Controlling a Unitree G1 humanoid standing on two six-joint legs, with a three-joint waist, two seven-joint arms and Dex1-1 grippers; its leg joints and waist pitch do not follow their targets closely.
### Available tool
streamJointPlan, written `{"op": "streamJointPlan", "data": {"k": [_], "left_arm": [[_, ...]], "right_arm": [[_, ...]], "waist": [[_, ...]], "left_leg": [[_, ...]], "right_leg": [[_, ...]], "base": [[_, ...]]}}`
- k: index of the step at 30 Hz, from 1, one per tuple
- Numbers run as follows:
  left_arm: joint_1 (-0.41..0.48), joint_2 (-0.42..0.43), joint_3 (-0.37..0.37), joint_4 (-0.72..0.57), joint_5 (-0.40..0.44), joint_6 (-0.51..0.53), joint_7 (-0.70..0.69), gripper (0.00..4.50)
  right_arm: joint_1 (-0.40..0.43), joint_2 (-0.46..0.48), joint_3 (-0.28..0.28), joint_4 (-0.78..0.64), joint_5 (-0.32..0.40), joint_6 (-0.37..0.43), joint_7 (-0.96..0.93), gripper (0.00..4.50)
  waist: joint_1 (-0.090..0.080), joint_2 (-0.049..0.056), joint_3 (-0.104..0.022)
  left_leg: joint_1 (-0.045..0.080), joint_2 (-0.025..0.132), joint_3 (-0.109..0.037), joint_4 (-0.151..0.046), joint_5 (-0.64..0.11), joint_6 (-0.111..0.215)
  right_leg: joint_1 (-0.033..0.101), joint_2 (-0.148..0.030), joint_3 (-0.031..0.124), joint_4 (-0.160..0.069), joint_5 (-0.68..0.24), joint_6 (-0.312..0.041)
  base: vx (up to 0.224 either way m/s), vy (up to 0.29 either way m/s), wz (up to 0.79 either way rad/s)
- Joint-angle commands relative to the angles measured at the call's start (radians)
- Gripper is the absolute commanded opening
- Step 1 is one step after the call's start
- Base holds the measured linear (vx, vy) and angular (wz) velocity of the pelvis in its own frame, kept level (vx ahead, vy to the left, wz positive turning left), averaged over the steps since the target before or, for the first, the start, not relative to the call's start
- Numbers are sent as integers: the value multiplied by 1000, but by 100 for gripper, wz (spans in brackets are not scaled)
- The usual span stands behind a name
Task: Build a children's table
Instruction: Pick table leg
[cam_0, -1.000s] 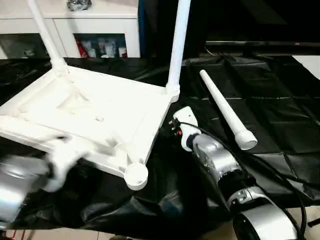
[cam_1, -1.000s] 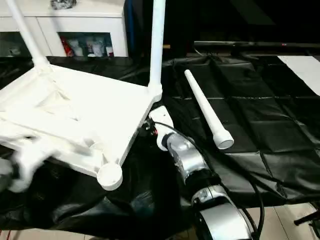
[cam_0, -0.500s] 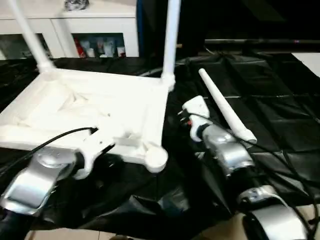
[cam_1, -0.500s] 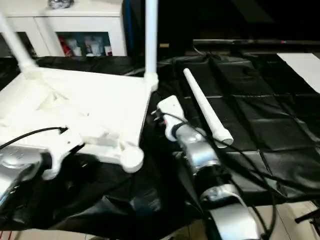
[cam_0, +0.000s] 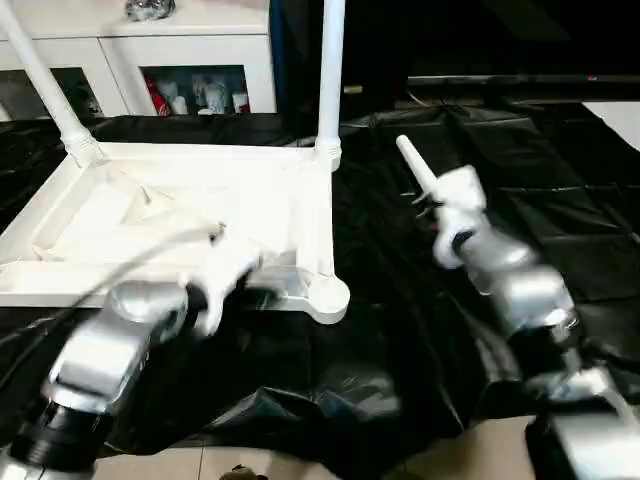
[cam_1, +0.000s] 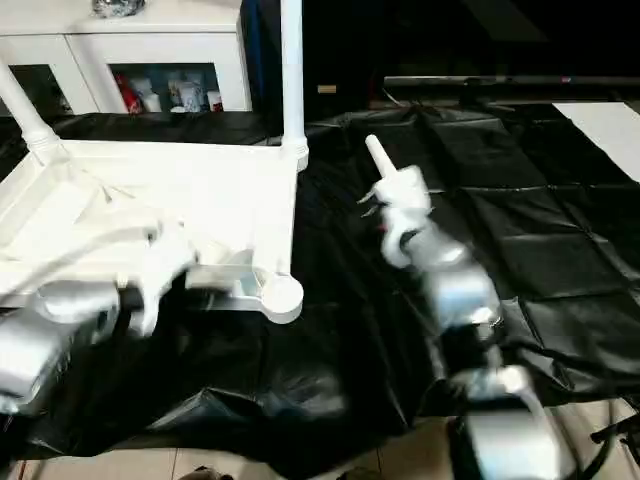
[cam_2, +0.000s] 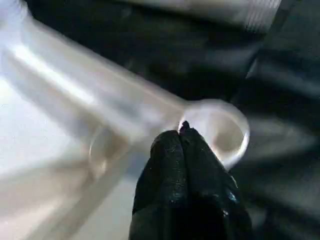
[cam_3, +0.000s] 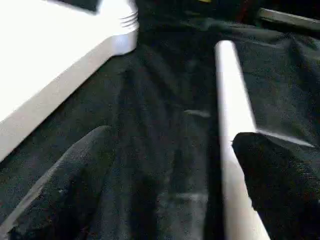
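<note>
The children's table lies upside down on the black cloth. Its white tabletop (cam_0: 180, 215) shows the ribbed underside. Two legs (cam_0: 330, 70) (cam_0: 45, 85) stand upright in the far corner sockets. The near right socket (cam_0: 328, 297) is empty. My left gripper (cam_2: 181, 135) is shut with nothing in it, its tips just in front of that socket (cam_2: 225, 130). A loose leg (cam_0: 412, 165) lies on the cloth to the right, partly hidden by my right forearm. My right gripper (cam_3: 172, 137) is open over that leg (cam_3: 230, 110), which runs close by one finger (cam_3: 270, 170).
A white cabinet with glass doors (cam_0: 180, 50) stands behind the work. The black cloth (cam_0: 580, 210) spreads wide on the right and hangs crumpled over the front edge, with pale floor (cam_0: 250, 465) below. A dark bar (cam_0: 520, 82) crosses the back right.
My right arm has swung away from the tabletop's side to the loose leg, and its fingers have opened wider. My left arm has moved in to the near right socket. The tabletop has turned square to me.
</note>
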Motion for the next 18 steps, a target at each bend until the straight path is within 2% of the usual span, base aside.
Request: {"op": "streamJointPlan", "data": {"k": [1, 2, 4, 7, 8, 9, 13, 18], "left_arm": [[-8, -4, 8, -21, -17, 26, 10, 47], [-8, 1, 0, -25, -16, 26, 13, 47], [-7, 5, -6, -28, -11, 23, 14, 81], [8, 6, -13, -58, -21, 32, 8, 95], [9, 6, -14, -67, -30, 34, 5, 95], [9, 6, -14, -67, -30, 34, 5, 122], [17, 6, -24, -94, -50, 40, -5, 149], [22, 12, -37, -104, -53, 47, -3, 208]], "right_arm": [[-38, -19, -40, 52, 19, 37, -25, 450], [-55, -29, -41, 71, 13, 56, -24, 450], [-63, -36, -36, 84, 4, 58, -24, 450], [-135, -63, -23, 231, -11, 90, 1, 450], [-154, -68, -18, 275, -14, 94, 10, 450], [-154, -68, -18, 275, -14, 94, 10, 450], [-208, -74, -12, 385, -21, 89, 5, 450], [-254, -77, -16, 480, -29, 77, 1, 450]], "waist": [[0, 4, -70], [1, 4, -71], [0, 3, -75], [-1, 1, -78], [-1, 0, -77], [-1, 0, -77], [0, 0, -73], [-1, -1, -74]], "left_leg": [[11, 2, 1, -60, -249, -24], [9, 3, 0, -60, -241, -24], [4, 1, 2, -57, -200, -13], [3, 2, 4, -53, -183, -3], [3, 3, 4, -54, -185, -2], [3, 3, 4, -53, -187, 0], [5, 5, 5, -53, -206, -2], [4, 5, 4, -51, -216, -8]], "right_leg": [[49, -52, 38, -76, -275, -178], [51, -52, 38, -75, -264, -178], [54, -50, 39, -70, -204, -184], [55, -53, 38, -66, -174, -214], [56, -53, 37, -66, -174, -219], [56, -53, 36, -65, -180, -225], [53, -54, 36, -68, -209, -221], [52, -55, 35, -66, -229, -216]], "base": [[0, 0, 0], [0, 0, 0], [0, 0, 0], [0, 0, 0], [0, 0, 0], [0, 0, 0], [0, 0, 0], [0, 0, 0]]}}
